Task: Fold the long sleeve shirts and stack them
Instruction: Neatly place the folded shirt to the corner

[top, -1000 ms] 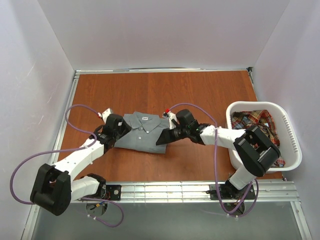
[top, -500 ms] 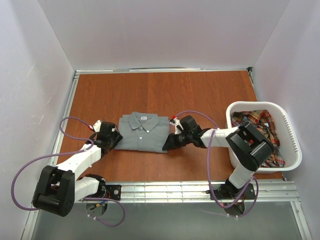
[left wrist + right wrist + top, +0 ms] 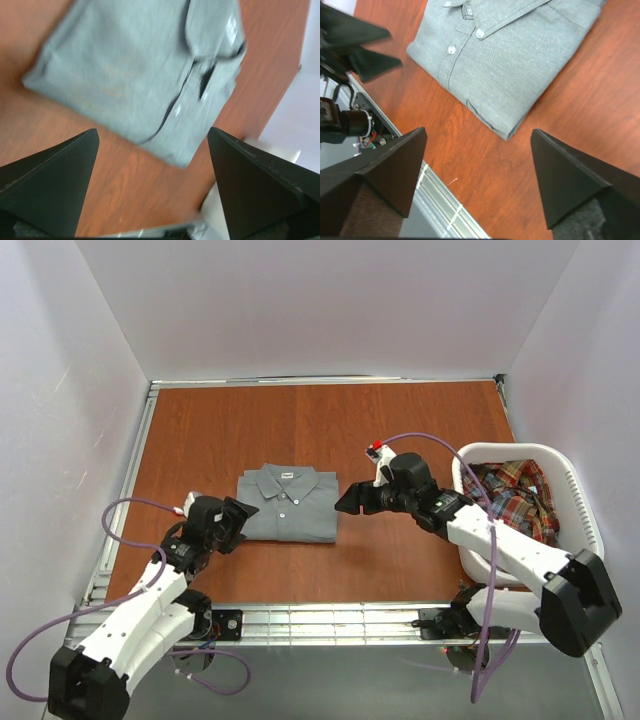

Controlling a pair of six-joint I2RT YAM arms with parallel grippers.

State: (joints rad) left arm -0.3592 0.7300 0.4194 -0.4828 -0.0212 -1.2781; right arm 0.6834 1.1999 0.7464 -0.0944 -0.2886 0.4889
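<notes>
The grey shirt (image 3: 290,506) lies on the brown table (image 3: 250,430), a little to the near side of the middle, between the two arms. It is folded into a compact rectangle with straight edges. The front side is up, the collar points to the far side of the table, and the row of small pale buttons runs down the middle. Inside the collar a small white label is visible. The cloth is plain mid-grey and looks smooth, with only light creases.

The plaid shirt (image 3: 515,495), in red, navy and yellow, is not folded. It lies crumpled inside the white laundry basket (image 3: 590,540), which stands at the right edge of the table.

The left gripper (image 3: 240,525) is just beside the left edge of the grey shirt, and its fingers stand wide apart with nothing between them. The right gripper (image 3: 347,502) is just beside the right edge of the same shirt, also spread wide and holding nothing. In both wrist views the folded shirt is seen below the parted fingers, not touched by them.
</notes>
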